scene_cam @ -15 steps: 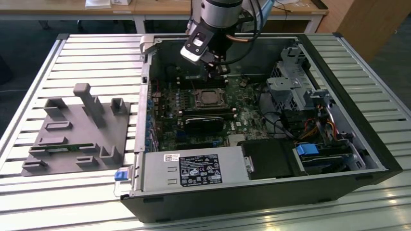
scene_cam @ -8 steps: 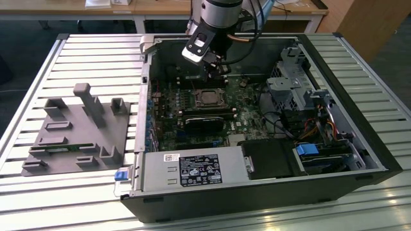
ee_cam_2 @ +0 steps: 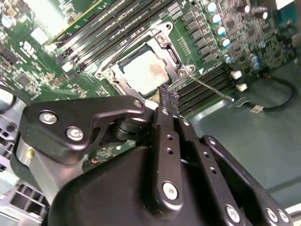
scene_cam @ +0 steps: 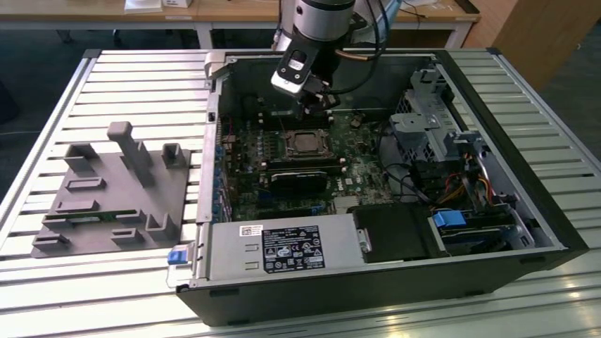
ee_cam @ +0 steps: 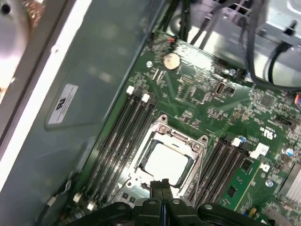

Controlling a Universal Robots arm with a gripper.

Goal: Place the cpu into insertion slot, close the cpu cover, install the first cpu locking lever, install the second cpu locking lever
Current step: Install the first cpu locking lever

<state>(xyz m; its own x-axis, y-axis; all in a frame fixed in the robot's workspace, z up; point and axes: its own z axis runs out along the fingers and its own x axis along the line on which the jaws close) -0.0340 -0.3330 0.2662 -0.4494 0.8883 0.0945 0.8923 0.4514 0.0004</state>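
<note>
The cpu [ee_cam: 164, 162] lies flat in the insertion slot on the green motherboard [ee_cam: 207, 94], its pale face showing through the cut-out of the cpu cover [ee_cam: 196, 160], which lies down over it. In the second wrist view the cpu [ee_cam_2: 143, 70] sits inside the silver cover frame [ee_cam_2: 173, 55], and a thin metal locking lever [ee_cam_2: 211, 88] sticks out sideways from the socket's corner. My gripper [ee_cam_2: 168, 96] is shut with nothing between its fingertips, hovering at the socket's edge close to that lever. In the exterior view the gripper [scene_cam: 314, 111] hangs just behind the cpu [scene_cam: 305, 143].
The open computer case [scene_cam: 554, 232] lies on a slatted table. A grey power supply box [scene_cam: 281, 248] is at the front, drive cages and cables [scene_cam: 441, 134] on the exterior view's right. A grey fixture [scene_cam: 112, 190] stands on the exterior view's left. Memory slots [ee_cam: 120, 136] flank the socket.
</note>
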